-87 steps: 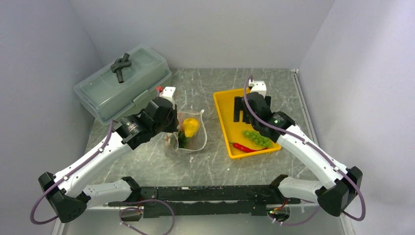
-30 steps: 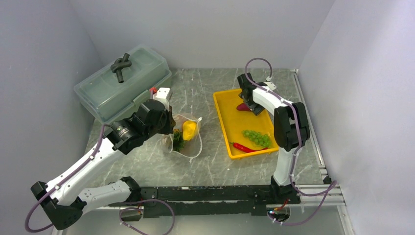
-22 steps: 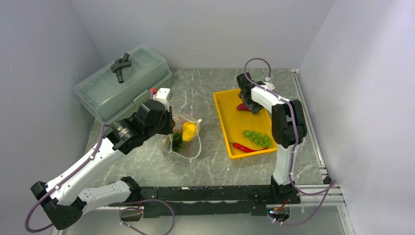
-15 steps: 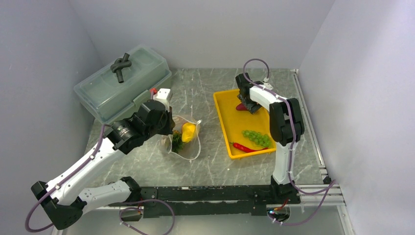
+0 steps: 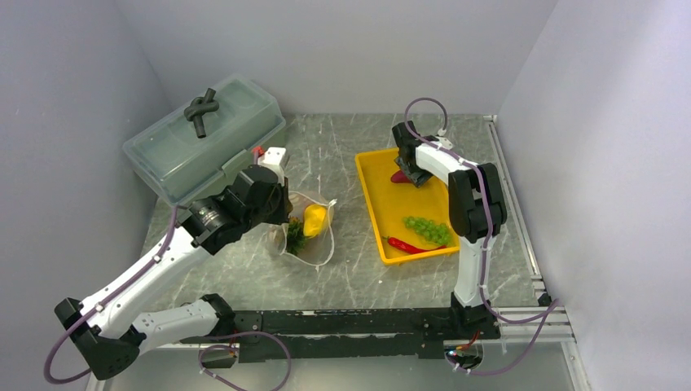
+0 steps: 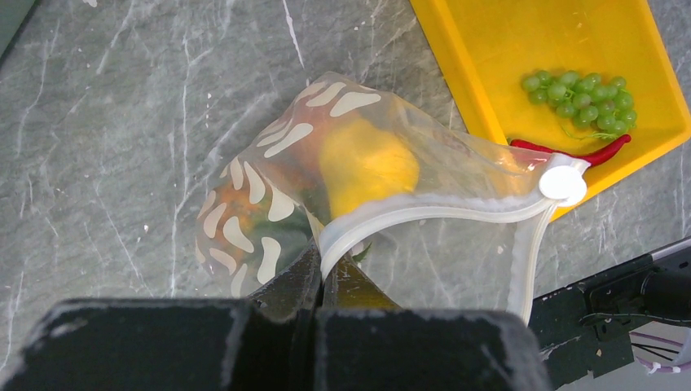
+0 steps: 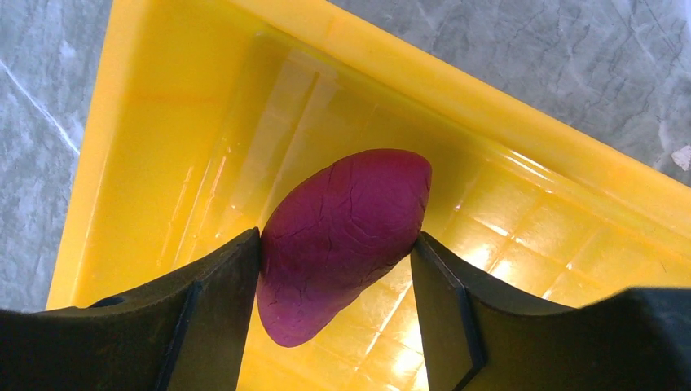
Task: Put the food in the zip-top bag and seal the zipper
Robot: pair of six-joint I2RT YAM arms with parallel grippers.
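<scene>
The zip-top bag (image 5: 318,236) lies open at mid-table, holding the yellow fruit (image 5: 315,216) and the pineapple (image 5: 294,236). My left gripper (image 5: 281,224) is shut on the bag's mouth edge, pinching the zipper (image 6: 440,210) at its left end (image 6: 322,277). The yellow fruit (image 6: 367,163) shows through the dotted plastic (image 6: 269,204). My right gripper (image 5: 405,173) is at the far end of the yellow tray (image 5: 368,204). Its fingers (image 7: 220,301) press both sides of the dark purple piece (image 7: 342,220), which rests on the tray floor. The grape bunch (image 5: 428,228) and red chili (image 5: 407,244) lie in the tray's near end.
A large translucent lidded box (image 5: 204,134) with a dark handle stands at the back left, close behind my left arm. The tray's raised rim (image 7: 456,90) runs just beyond the purple piece. Grey walls close in the table on three sides.
My right arm swung from over the tray's middle to its far end and settled its fingers around the purple piece. My left gripper kept hold of the bag's edge, shifting it slightly.
</scene>
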